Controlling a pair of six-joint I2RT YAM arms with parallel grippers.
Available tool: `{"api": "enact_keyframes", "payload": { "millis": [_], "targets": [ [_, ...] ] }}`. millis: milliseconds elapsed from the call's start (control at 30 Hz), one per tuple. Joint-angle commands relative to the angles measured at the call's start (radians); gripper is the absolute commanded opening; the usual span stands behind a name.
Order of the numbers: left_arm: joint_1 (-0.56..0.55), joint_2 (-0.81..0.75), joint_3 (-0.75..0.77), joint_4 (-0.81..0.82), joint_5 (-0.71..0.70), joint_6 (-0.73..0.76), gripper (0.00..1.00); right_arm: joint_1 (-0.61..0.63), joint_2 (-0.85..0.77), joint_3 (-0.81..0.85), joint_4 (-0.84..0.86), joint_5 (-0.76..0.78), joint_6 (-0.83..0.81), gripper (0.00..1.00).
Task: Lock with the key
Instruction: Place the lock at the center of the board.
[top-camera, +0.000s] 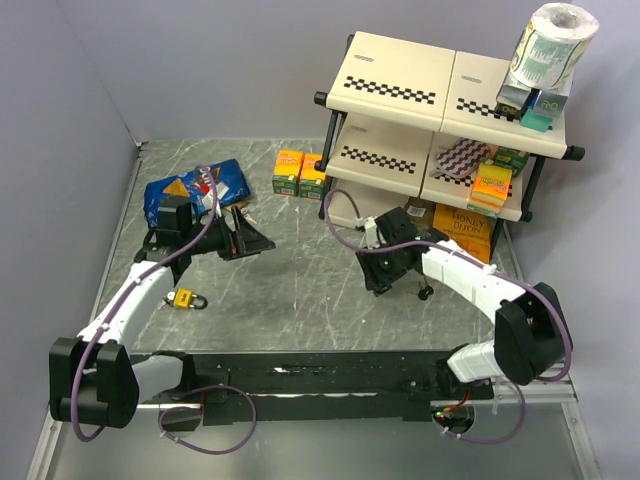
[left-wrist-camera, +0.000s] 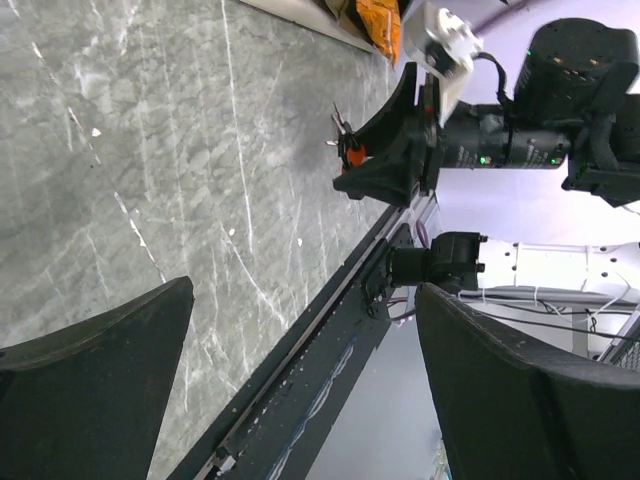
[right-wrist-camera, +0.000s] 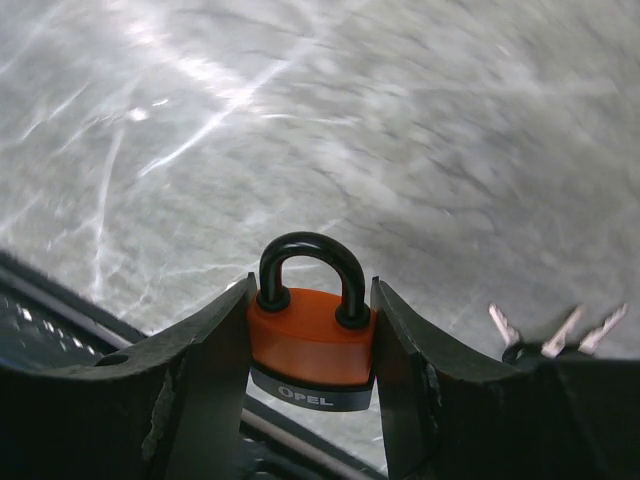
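Low in the centre of the frame, the right gripper (right-wrist-camera: 311, 292) pinches an orange padlock (right-wrist-camera: 310, 345) between its dark fingers (right-wrist-camera: 200, 375) — black shackle pointing up, both legs seated. Keys (right-wrist-camera: 556, 331) poke out at the lower right against the grey marbled table (right-wrist-camera: 400, 130).

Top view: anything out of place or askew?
Yes. The toilet paper roll sits tilted atop small boxes at the right end of the shelf's top, looking precarious. A yellow padlock lies loose on the table's left side.
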Motion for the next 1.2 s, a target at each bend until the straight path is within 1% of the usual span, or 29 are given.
{"api": "enact_keyframes", "payload": {
  "millis": [0, 67, 133, 267, 500, 633, 733, 800, 833, 933, 1000, 1033, 1067, 1167],
  "targets": [
    [0.011, 0.016, 0.06, -0.008, -0.021, 0.029, 0.96, -0.052, 0.09, 0.044, -0.054, 0.098, 0.205, 0.0],
    [0.014, 0.014, 0.055, 0.001, -0.032, 0.023, 0.96, -0.084, 0.113, 0.041, -0.053, 0.143, 0.263, 0.0],
    [0.016, 0.002, 0.043, 0.036, -0.044, 0.009, 0.96, -0.106, 0.096, 0.016, -0.033, 0.16, 0.276, 0.0],
    [0.018, -0.006, 0.017, 0.089, -0.055, -0.034, 0.96, -0.115, 0.084, -0.018, -0.013, 0.189, 0.334, 0.0],
    [0.03, -0.004, 0.018, 0.087, -0.069, -0.022, 0.96, -0.171, 0.157, -0.012, -0.001, 0.186, 0.38, 0.0],
    [0.039, -0.012, 0.021, 0.081, -0.078, -0.01, 0.96, -0.185, 0.171, -0.004, 0.015, 0.178, 0.398, 0.12],
    [0.044, -0.022, 0.026, 0.077, -0.099, 0.006, 0.96, -0.184, 0.186, 0.004, 0.024, 0.166, 0.409, 0.17],
    [0.05, -0.029, 0.031, 0.075, -0.111, 0.015, 0.96, -0.184, 0.191, 0.01, 0.027, 0.178, 0.412, 0.17],
    [0.053, -0.038, 0.034, 0.072, -0.124, 0.029, 0.96, -0.184, 0.197, 0.013, 0.026, 0.183, 0.414, 0.23],
    [0.067, -0.07, 0.038, 0.07, -0.128, 0.053, 0.96, -0.185, 0.203, 0.015, 0.027, 0.174, 0.415, 0.5],
    [0.082, -0.102, 0.04, 0.07, -0.113, 0.062, 0.96, -0.185, 0.202, 0.018, 0.024, 0.177, 0.417, 0.55],
    [0.085, -0.111, 0.05, 0.052, -0.121, 0.088, 0.96, -0.185, 0.197, 0.018, 0.023, 0.177, 0.414, 0.62],
    [0.088, -0.13, 0.066, 0.041, -0.137, 0.104, 0.96, -0.185, 0.193, 0.022, 0.016, 0.175, 0.411, 0.64],
    [0.099, -0.159, 0.084, 0.014, -0.214, 0.141, 0.96, -0.184, 0.165, 0.028, 0.01, 0.174, 0.408, 0.77]
  ]
}}
